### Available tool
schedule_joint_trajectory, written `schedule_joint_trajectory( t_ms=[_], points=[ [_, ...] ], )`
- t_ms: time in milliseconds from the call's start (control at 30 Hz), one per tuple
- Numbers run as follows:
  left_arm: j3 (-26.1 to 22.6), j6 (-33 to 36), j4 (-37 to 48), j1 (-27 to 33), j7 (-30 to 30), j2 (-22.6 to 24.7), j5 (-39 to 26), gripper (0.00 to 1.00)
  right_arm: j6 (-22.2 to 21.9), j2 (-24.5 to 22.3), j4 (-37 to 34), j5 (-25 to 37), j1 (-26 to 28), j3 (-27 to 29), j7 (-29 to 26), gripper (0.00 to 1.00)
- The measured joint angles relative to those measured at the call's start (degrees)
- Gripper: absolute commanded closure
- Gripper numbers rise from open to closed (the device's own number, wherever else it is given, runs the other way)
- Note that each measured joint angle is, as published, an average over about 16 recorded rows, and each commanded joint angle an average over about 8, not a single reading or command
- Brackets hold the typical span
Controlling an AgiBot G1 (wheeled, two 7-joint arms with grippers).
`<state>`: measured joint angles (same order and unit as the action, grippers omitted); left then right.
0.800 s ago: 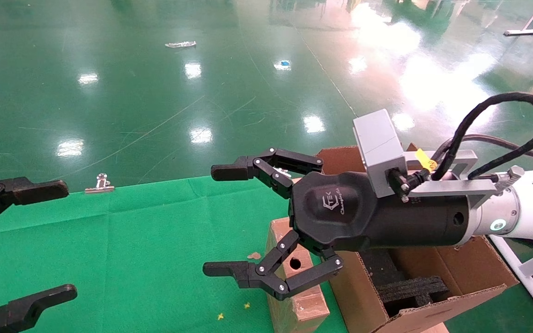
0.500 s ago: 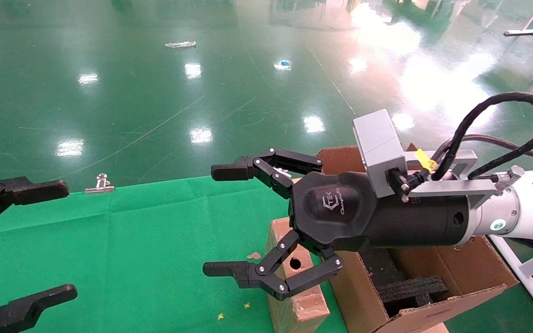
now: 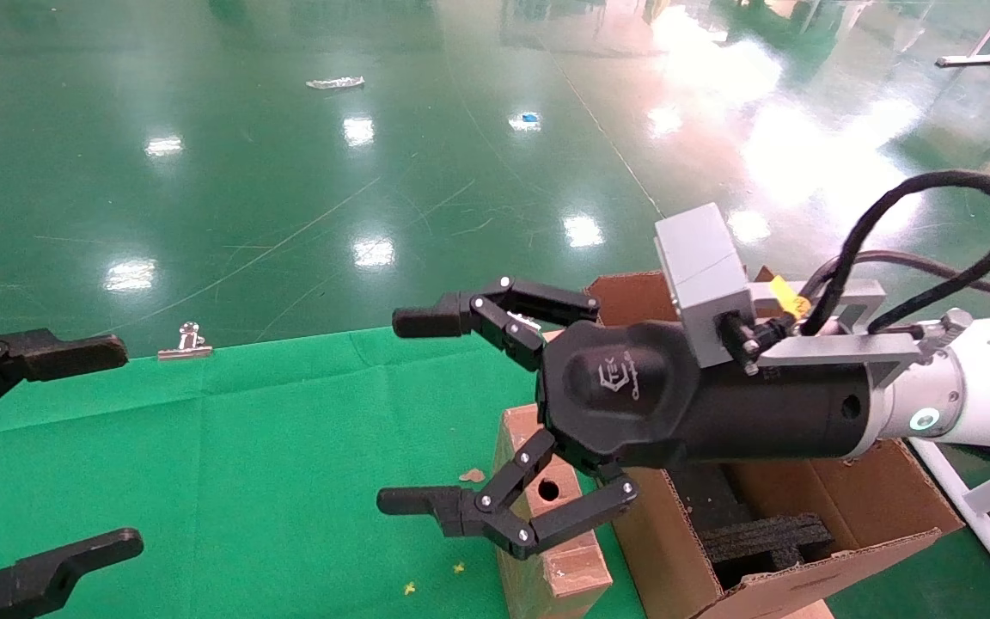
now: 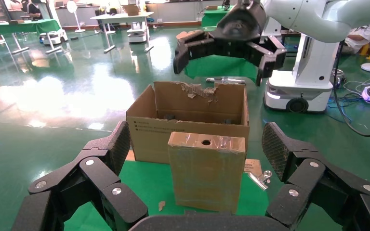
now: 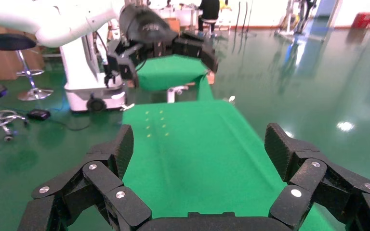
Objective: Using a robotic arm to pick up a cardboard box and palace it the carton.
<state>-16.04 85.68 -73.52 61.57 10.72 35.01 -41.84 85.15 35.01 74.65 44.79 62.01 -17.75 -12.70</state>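
Observation:
The cardboard box [image 3: 572, 567] stands upright on the green cloth, its holed, taped narrow face up, right beside the carton [image 3: 847, 503]. My right gripper [image 3: 389, 410], on the white robotic arm [image 3: 989, 391], hovers open above the box and the carton's near wall, holding nothing. In the left wrist view the box [image 4: 206, 173] stands in front of the carton [image 4: 188, 132], facing my left gripper [image 4: 196, 144], whose fingers are spread wider than it. That left gripper [image 3: 130, 444] stays open at the cloth's far left. The right wrist view shows my right gripper [image 5: 201, 144] over bare cloth.
Black foam blocks [image 3: 761, 537] lie inside the carton. A metal binder clip [image 3: 186, 342] sits on the green cloth's [image 3: 289, 447] far edge. Shiny green floor [image 3: 375, 172] lies beyond the table. Small yellow scraps [image 3: 409, 588] dot the cloth near the box.
The right wrist has rolled very slightly. The box, the carton and the left gripper are where they were.

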Motion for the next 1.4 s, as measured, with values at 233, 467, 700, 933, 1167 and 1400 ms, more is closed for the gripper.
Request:
schedule_joint_trajectory(
  t_ms=[233, 467, 700, 933, 1167, 1400],
  points=[
    [-0.03, 0.01, 0.02, 0.02, -0.02, 0.00, 0.01, 0.00, 0.51, 1.94, 1.76, 9.61, 4.38, -5.61, -5.10, 0.00],
    [-0.06, 0.00, 0.03, 0.03, -0.04, -0.01, 0.03, 0.00, 2.68, 6.88, 2.92, 25.24, 13.84, -15.87, -13.00, 0.00],
    [-0.09, -0.01, 0.03, 0.04, -0.05, -0.02, 0.05, 0.00, 4.88, 11.48, 3.11, 38.01, 25.84, -27.66, -20.60, 0.00],
    [-0.12, -0.02, 0.03, 0.04, -0.07, -0.04, 0.07, 0.00, 5.53, 12.37, 3.22, 41.44, 38.21, -38.17, -25.23, 0.00],
    [-0.15, -0.04, 0.03, 0.05, -0.08, -0.05, 0.09, 0.00, 5.70, 11.61, 3.27, 38.06, 48.54, -48.86, -25.64, 0.00],
    [-0.18, -0.05, 0.03, 0.05, -0.10, -0.06, 0.11, 0.00, 5.43, 12.29, 3.24, 34.35, 54.78, -60.28, -24.79, 0.00]
  ],
)
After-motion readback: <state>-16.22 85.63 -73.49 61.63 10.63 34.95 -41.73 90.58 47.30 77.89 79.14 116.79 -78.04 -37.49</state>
